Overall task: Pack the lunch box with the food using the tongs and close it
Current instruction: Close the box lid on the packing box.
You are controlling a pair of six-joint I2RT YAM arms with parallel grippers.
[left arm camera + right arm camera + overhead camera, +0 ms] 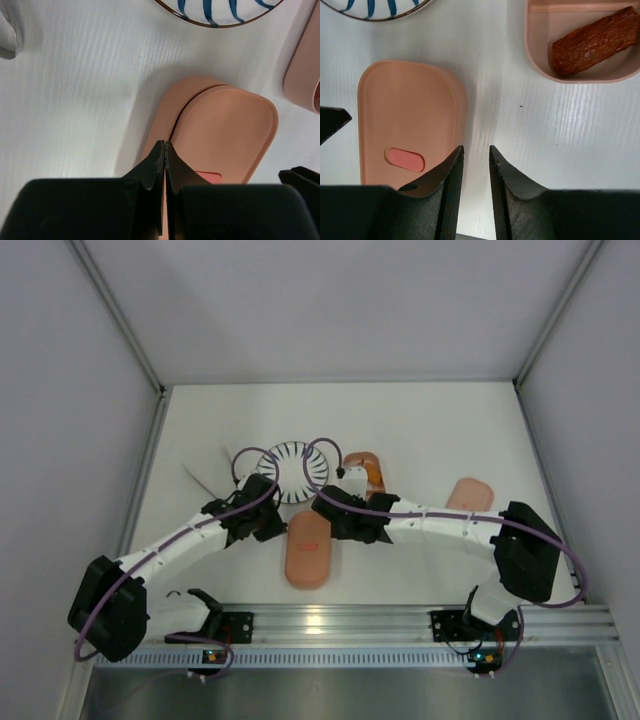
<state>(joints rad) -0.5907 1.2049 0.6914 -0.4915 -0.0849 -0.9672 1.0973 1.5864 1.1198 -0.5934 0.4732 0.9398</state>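
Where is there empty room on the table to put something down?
The bare strip of table between the striped plate and the back wall is free, and the far right corner too. The middle is crowded: plate, lidded box, open tray, left gripper and right gripper bunch together.

From above, we see the tray (pixel 358 458) only partly, behind the right arm (pixel 420 523); its contents are too small to name. At the right wrist, the top edge crops the striped plate (pixel 380 9). The left gripper (pixel 165 146) hides part of the red mark (pixel 209 176) on the lid (pixel 225 130).
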